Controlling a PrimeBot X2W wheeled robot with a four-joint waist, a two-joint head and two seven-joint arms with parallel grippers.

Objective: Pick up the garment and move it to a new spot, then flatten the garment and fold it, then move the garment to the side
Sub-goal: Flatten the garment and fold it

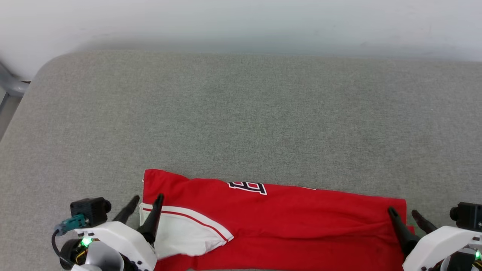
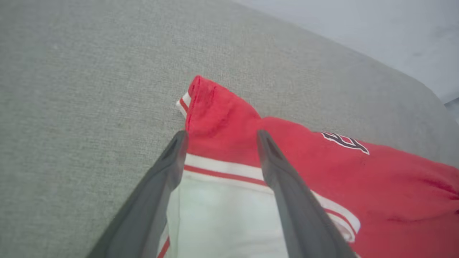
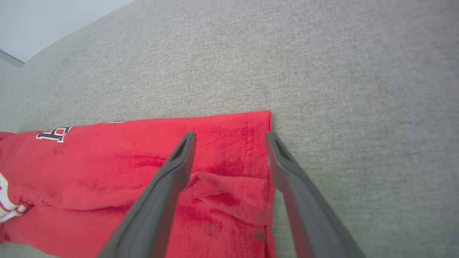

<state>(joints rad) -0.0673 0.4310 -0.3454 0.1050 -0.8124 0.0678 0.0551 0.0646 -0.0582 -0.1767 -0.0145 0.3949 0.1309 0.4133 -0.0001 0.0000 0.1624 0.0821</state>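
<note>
Garment [image 1: 286, 218]: red jersey, folded into a long band, lying flat along the near edge of the grey fabric-covered desk [image 1: 241, 113]. White sleeve [image 1: 177, 233] on top at the left end, a scrap of lettering [image 1: 247, 186] at the far fold line.

Left tool [image 1: 145, 203]: released, fingers spread across the sleeve-end corner, gripping nothing. Right tool [image 1: 403, 213]: likewise released, straddling the hem end.

Judgement: a fold looks laid. Lift both tools straight up so the fingertips don't drag the cloth. A small ruck by the right fingers wants smoothing before the next fold.

Around: pale wall [image 1: 241, 22] behind, grey metal bar [image 1: 11, 84] off the left corner, well apart. Nothing obstructs.
</note>
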